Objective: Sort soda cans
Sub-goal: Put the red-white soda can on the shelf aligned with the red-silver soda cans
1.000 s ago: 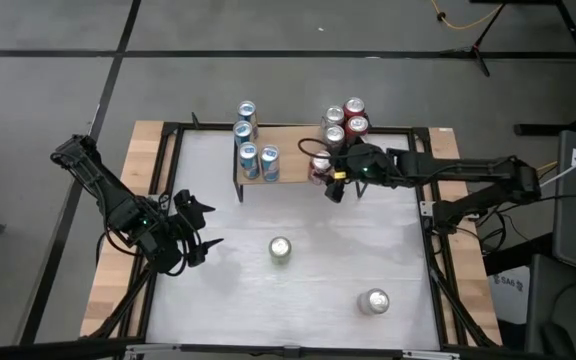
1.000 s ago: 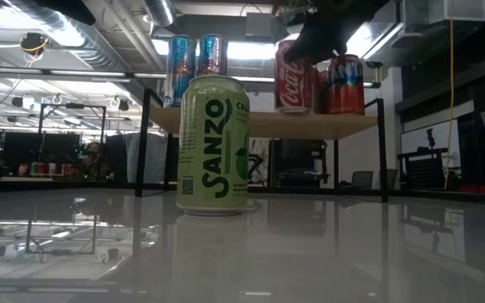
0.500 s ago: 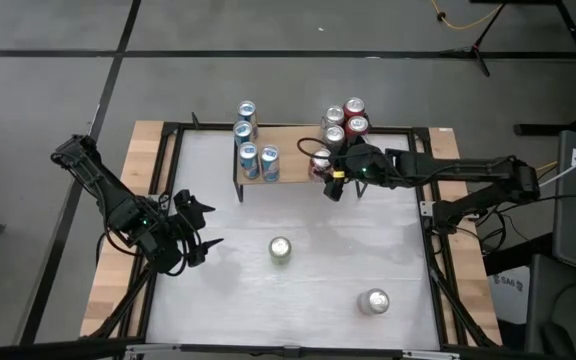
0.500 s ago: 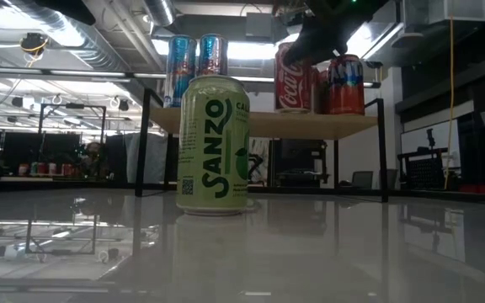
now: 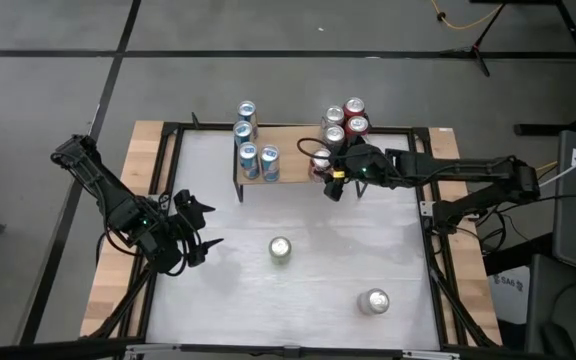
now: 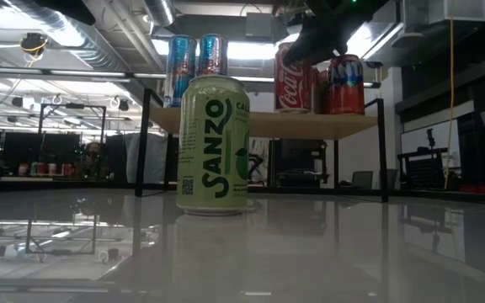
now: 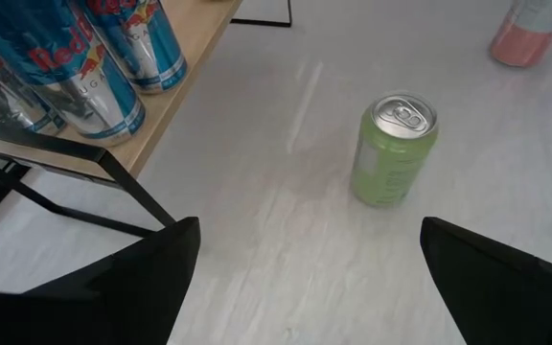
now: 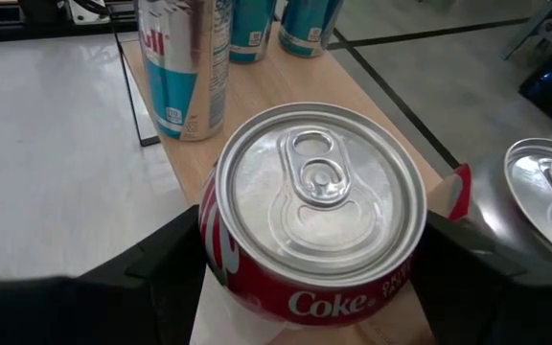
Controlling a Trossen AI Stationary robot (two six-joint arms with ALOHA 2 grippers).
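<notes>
**Coke can between the right fingers at the shelf, risk of knocking its neighbours**

High view: the right gripper [image 5: 326, 176] is at the near edge of the wooden shelf [image 5: 288, 176], fingers around a red Coke can [image 5: 319, 164]. Other red cans [image 5: 346, 118] stand just behind the gripper, and the blue cans [image 5: 256, 158] stand well off to its side. A crooked pull-back could drag the can off the shelf edge or bump the cans behind. The left gripper [image 5: 204, 226] waits wide open and empty; the green can [image 5: 280, 249] stands ahead of it and a pink can [image 5: 373, 300] farther off. Compared with a second ago, nothing has moved: both arms and every can sit where they were.

Low view: the right gripper hangs over the Coke can [image 6: 294, 77], which stands upright on the shelf, close against a second red can [image 6: 344, 84]. A sideways nudge on release could tip both. Against the earliest frame the gripper seems a shade higher, otherwise no change.

Left wrist view: the green can [image 7: 393, 149] stands ahead of the spread, empty fingers [image 7: 113, 287], apart from them. No danger here unless the arm swings into the shelf leg.

Right wrist view: the Coke can [image 8: 316, 216] fills the gap between the fingers [image 8: 161, 273], which sit against its sides; I judge it gripped or only just let go. The next can [image 8: 544, 206] is nearly touching, so widening the fingers could push it
</notes>
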